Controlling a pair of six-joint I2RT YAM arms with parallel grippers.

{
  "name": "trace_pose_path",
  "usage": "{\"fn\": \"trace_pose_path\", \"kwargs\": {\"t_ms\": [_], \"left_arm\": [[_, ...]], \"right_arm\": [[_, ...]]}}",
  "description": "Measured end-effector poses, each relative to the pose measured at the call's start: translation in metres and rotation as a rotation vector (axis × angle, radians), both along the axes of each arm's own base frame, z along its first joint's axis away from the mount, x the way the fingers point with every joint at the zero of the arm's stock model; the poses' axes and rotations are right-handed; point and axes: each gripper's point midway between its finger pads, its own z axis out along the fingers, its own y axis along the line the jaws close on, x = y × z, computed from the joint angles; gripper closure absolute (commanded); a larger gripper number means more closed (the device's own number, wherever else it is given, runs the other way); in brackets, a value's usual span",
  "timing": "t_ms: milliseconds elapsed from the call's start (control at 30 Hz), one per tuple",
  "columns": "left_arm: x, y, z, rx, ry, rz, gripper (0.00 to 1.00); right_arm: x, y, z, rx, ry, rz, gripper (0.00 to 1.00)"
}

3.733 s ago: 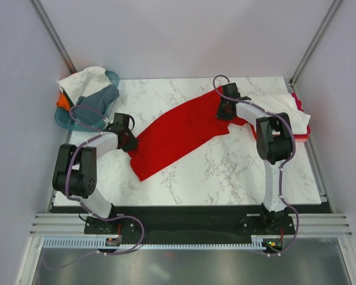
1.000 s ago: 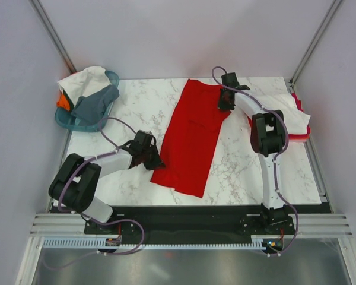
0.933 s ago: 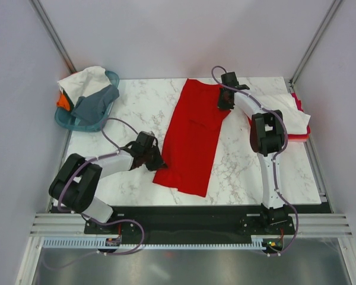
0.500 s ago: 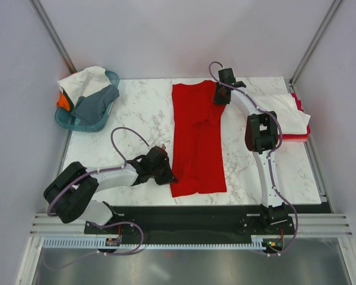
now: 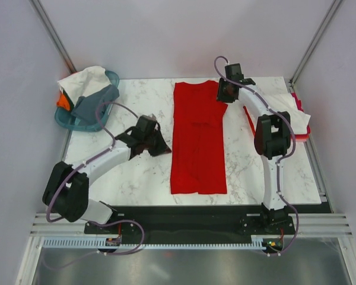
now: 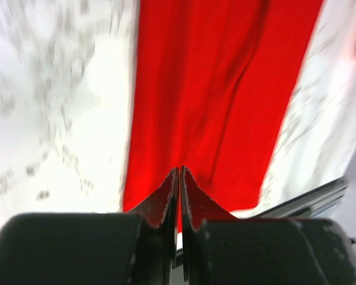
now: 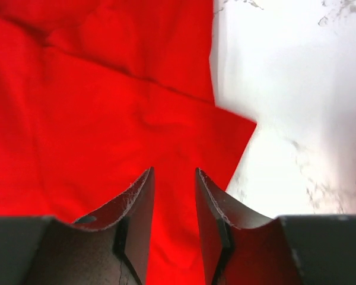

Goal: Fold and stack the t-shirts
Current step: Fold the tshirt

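Top external view, from the near edge outward: on the marble table (image 5: 136, 172) the red t-shirt (image 5: 199, 142) lies flat as one long narrow strip in the middle. Its near hem is at 6 o'clock, close to the table's near edge, and its other end reaches toward 12 o'clock.

The left gripper (image 5: 157, 145) is at 9 o'clock from the middle of this strip, just beside its left edge and pointing at it. It does not touch the cloth. In the left wrist view, which is blurred, its two fingers are almost pressed together with only a thin slit between them. Nothing is held there, and the red cloth lies beyond the tips.

Farther away, at 1 o'clock, the right gripper (image 5: 225, 92) is over the far right corner of the red t-shirt. In the right wrist view its fingers stand a narrow gap apart and hold nothing. Below them a pointed flap of the cloth sticks out to the right onto the marble.

At 10 o'clock stands a teal basket (image 5: 68, 122) with a white t-shirt (image 5: 86, 80), a grey t-shirt (image 5: 98, 98) and an orange t-shirt (image 5: 62, 101) heaped in it. At 2 o'clock, by the right edge, a folded white tee (image 5: 288, 107) lies on a second red tee (image 5: 302, 133).
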Motion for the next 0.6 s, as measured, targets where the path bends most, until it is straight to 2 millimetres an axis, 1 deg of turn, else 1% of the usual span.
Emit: {"fn": "trace_pose_path", "kwargs": {"t_ms": [67, 167, 200, 267, 300, 333, 400, 500, 600], "left_arm": [[0.037, 0.004, 0.024, -0.022, -0.062, 0.038, 0.90], [0.092, 0.007, 0.046, -0.033, -0.121, 0.079, 0.85], [0.108, 0.005, 0.050, -0.038, -0.136, 0.084, 0.79], [0.141, 0.003, 0.051, -0.040, -0.150, 0.096, 0.70], [0.156, 0.002, 0.049, -0.037, -0.154, 0.100, 0.63], [0.168, 0.001, 0.045, -0.032, -0.155, 0.102, 0.61], [0.192, -0.002, 0.036, -0.026, -0.154, 0.107, 0.57], [0.220, -0.006, 0.018, -0.019, -0.140, 0.110, 0.55], [0.241, -0.009, 0.001, -0.020, -0.127, 0.112, 0.55]], "right_arm": [[-0.009, 0.003, 0.019, 0.027, -0.021, 0.017, 0.62], [-0.026, 0.015, 0.041, 0.088, -0.044, 0.053, 0.61], [-0.031, 0.019, 0.046, 0.111, -0.048, 0.065, 0.59], [-0.043, 0.030, 0.047, 0.155, -0.044, 0.091, 0.57], [-0.051, 0.036, 0.043, 0.182, -0.036, 0.105, 0.55], [-0.057, 0.041, 0.038, 0.198, -0.023, 0.113, 0.55], [-0.075, 0.053, 0.020, 0.235, 0.027, 0.138, 0.55], [-0.099, 0.069, -0.007, 0.282, 0.102, 0.167, 0.55], [-0.116, 0.084, -0.019, 0.323, 0.147, 0.189, 0.55]]}}
